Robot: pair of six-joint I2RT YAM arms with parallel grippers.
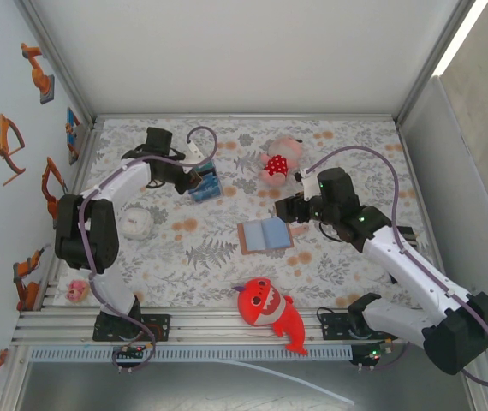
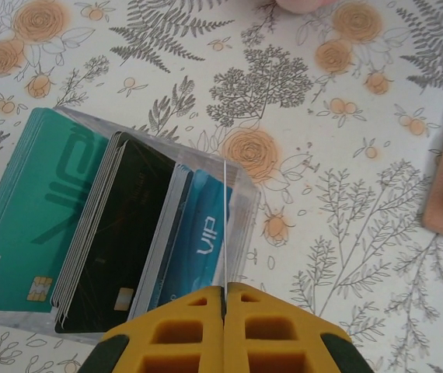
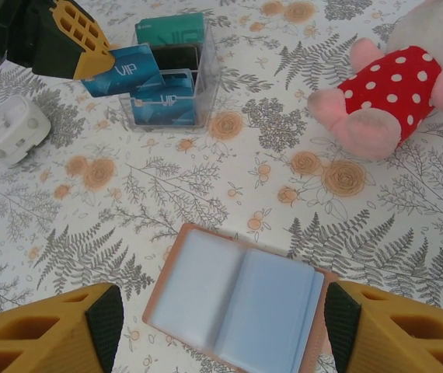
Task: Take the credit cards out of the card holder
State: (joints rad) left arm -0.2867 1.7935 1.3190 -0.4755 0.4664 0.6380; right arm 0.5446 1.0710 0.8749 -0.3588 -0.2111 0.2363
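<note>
- My left jaws are shut flat on the end of one blue card (image 3: pixel 120 70). I judge that end grip leaves the rest of it free to slide in among the others.
- That card hangs at the clear box (image 3: pixel 203 85), toward the far-left corner of the tabletop (image 1: pixel 184 274). Its long axis runs straight out from the fingertips, and the left wrist view sees it edge-on.
- The other cards (image 2: pixel 35 210), teal, black and blue, stand on edge in the box, packed face to face.
- The holder (image 1: pixel 265 235) lies flat and open mid-tabletop, blue-grey sleeves up so I can reach them. Its long axis runs left to right, slightly skewed, with the fold near to far.
- My right jaws stand wide open and empty, poised high over the holder's far edge, I'd say ready for another pick.
- I see no card left in the open sleeves.
</note>
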